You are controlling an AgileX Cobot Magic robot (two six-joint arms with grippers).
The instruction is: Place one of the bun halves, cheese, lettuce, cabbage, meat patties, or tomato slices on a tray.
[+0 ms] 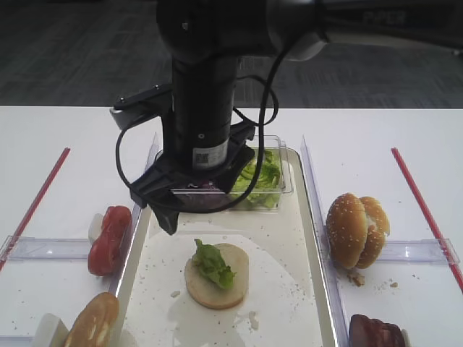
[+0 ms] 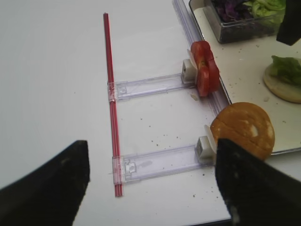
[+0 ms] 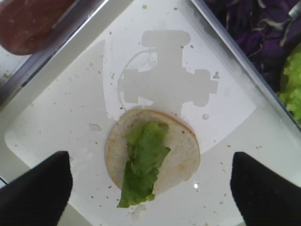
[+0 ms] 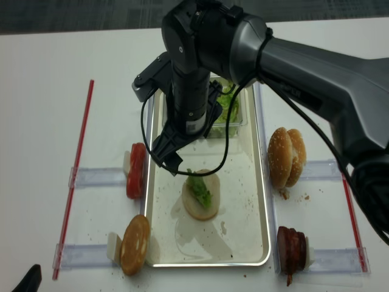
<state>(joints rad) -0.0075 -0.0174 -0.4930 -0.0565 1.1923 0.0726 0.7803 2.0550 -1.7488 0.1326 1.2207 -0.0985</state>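
Note:
On the cream-white tray [image 1: 282, 246] lies a pale flat bun round [image 1: 235, 273] with a green lettuce piece [image 1: 213, 264] on top. My right gripper [image 3: 150, 188] hangs open just above them, one black finger [image 3: 37, 188] on each side, touching neither. Purple cabbage [image 3: 254, 28] fills part of a clear tub at the tray's far end. Tomato slices [image 1: 107, 238] and a golden bun half [image 1: 92, 322] stand left of the tray; sesame bun halves [image 1: 356, 230] and meat patties [image 1: 376, 334] stand to its right. No cheese shows. My left gripper [image 2: 150, 186] is open over bare table.
The clear tub [image 1: 278, 184] also holds green leaves. Clear plastic holders [image 2: 150, 84] carry the foods on both sides of the tray. Red strips [image 1: 40, 195] run along the table's left and right. The right arm's black body hides the tray's far left part.

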